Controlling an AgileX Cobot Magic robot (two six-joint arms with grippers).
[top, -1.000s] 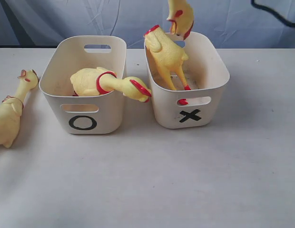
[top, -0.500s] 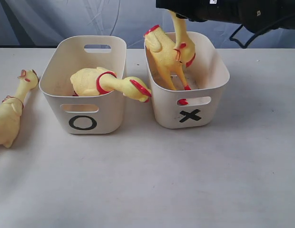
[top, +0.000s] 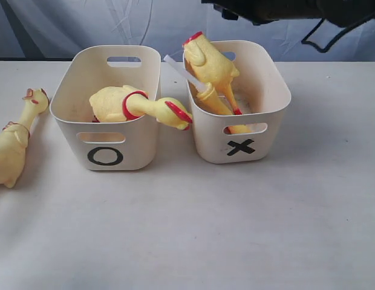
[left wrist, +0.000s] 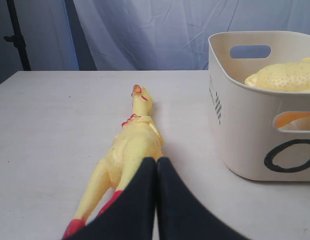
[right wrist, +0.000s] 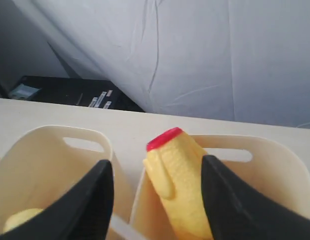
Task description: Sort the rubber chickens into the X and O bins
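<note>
The X bin (top: pixel 273 121) holds a headless chicken body (top: pixel 213 65) leaning on its left rim. A head-neck piece (top: pixel 215 104) lies beside that body, its white tube (top: pixel 177 67) poking out over the rim. In the O bin (top: pixel 140 145) a whole chicken (top: pixel 118 104) hangs its neck over the right wall. Another whole chicken (top: pixel 12 145) lies on the table at far left. My right gripper (right wrist: pixel 156 160) is open above the headless body (right wrist: pixel 177 190), touching nothing. My left gripper (left wrist: pixel 156 161) is shut and empty, on the near side of the table chicken (left wrist: pixel 131 145) and the O bin (left wrist: pixel 245 125).
The right arm (top: pixel 278 9) shows as a dark bulk at the top edge of the exterior view, over the X bin. A blue-grey cloth (top: pixel 66 24) hangs behind the white table (top: pixel 193 229). Only the far-left chicken lies loose on the table.
The head-neck piece, held above the X bin a second ago, went down and now lies loose inside it. The right gripper has let go.
</note>
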